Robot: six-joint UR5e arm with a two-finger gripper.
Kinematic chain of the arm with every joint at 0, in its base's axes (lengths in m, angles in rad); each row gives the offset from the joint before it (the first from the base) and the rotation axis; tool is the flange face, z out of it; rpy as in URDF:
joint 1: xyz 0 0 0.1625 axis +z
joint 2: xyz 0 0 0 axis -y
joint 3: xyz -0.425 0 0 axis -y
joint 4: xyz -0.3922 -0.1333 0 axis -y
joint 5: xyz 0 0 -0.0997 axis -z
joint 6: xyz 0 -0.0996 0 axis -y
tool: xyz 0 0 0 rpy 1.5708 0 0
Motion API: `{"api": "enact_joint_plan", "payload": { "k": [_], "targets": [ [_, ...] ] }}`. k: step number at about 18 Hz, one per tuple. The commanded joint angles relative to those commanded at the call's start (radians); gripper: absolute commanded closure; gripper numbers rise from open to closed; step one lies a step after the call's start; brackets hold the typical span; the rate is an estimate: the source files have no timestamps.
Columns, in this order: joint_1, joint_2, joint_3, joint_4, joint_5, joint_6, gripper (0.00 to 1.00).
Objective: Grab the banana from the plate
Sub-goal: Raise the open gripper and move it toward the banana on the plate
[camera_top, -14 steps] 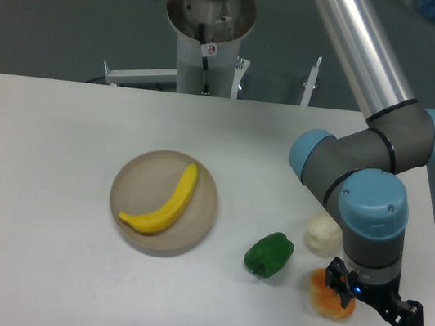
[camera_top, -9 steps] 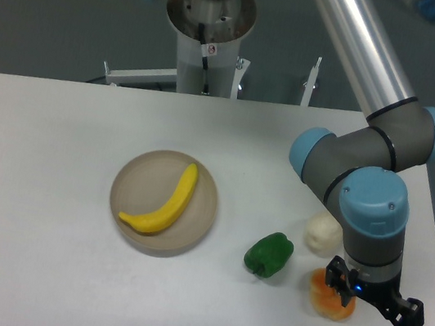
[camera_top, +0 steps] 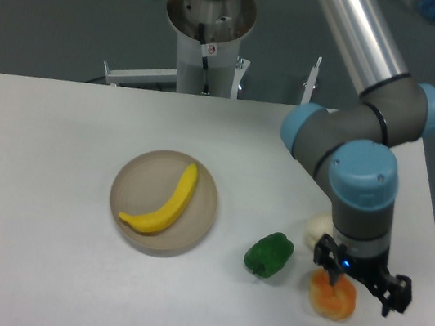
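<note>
Nearest to me, at the right near corner of the counter (camera_top: 48, 186), the gripper (camera_top: 360, 278) hangs over a lumpy orange-brown bread roll. Its dark jaws stand spread apart with nothing between them, released as far as I can judge. Just behind the roll a pale cream lump (camera_top: 320, 228) peeks out from behind the arm's wrist, and a little to the left sits a green pepper (camera_top: 268, 254).

Farther left, well apart from the gripper, the beige plate (camera_top: 201, 214) rests near the middle of the counter, and the banana (camera_top: 164, 202) lies across it untouched. So I'd say the task has hardly begun: no grasp, no lift, and the arm has the whole sideways trip to the plate ahead of it, then the descent, the closing and the raise.

The banana's long axis runs on a diagonal, from its near-left tip at the plate's left rim up to its far-right tip by the far rim. Its curve bows toward the near right.
</note>
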Motion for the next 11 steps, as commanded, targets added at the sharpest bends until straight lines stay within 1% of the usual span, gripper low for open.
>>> {"api": "enact_joint_plan", "payload": {
  "k": [1, 5, 7, 8, 9, 11],
  "targets": [
    [-0.002, 0.017, -0.018, -0.012, -0.012, -0.015, 0.0],
    [-0.008, 0.097, -0.095, -0.11, -0.06, -0.126, 0.0],
    [-0.023, 0.129, -0.126, -0.152, -0.069, -0.181, 0.0],
    [-0.025, 0.143, -0.152, -0.173, -0.08, -0.21, 0.0],
    [-0.028, 0.152, -0.175, -0.184, -0.094, -0.235, 0.0],
    [-0.041, 0.179, -0.245, -0.181, -0.139, -0.261, 0.0]
  ]
}}
